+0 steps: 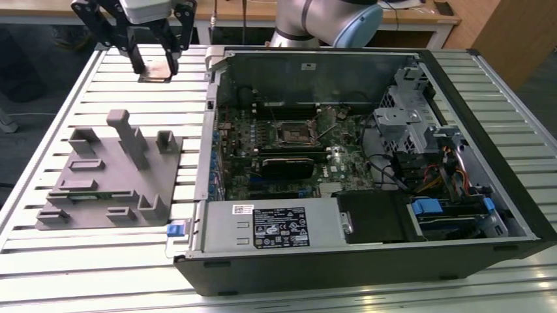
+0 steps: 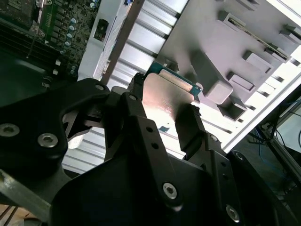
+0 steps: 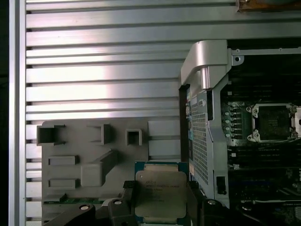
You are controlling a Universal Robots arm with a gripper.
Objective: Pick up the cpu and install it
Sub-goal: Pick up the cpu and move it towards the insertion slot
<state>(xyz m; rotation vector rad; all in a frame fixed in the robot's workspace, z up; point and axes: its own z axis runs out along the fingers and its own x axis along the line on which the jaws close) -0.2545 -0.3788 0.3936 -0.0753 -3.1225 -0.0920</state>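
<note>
Slatted table [image 1: 87,261] below; hand [image 1: 155,70] w/ cpu [image 3: 161,193] gripped.

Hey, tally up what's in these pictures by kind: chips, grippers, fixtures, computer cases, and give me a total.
cpu: 1, clamped in the gripper
gripper: 1
grey fixture: 1
computer case: 1, lying open
Total: 4

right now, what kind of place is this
Probably a robotics lab bench: an open computer case on a slotted metal table beside a grey fixture, and the gripper holds the cpu.
</note>
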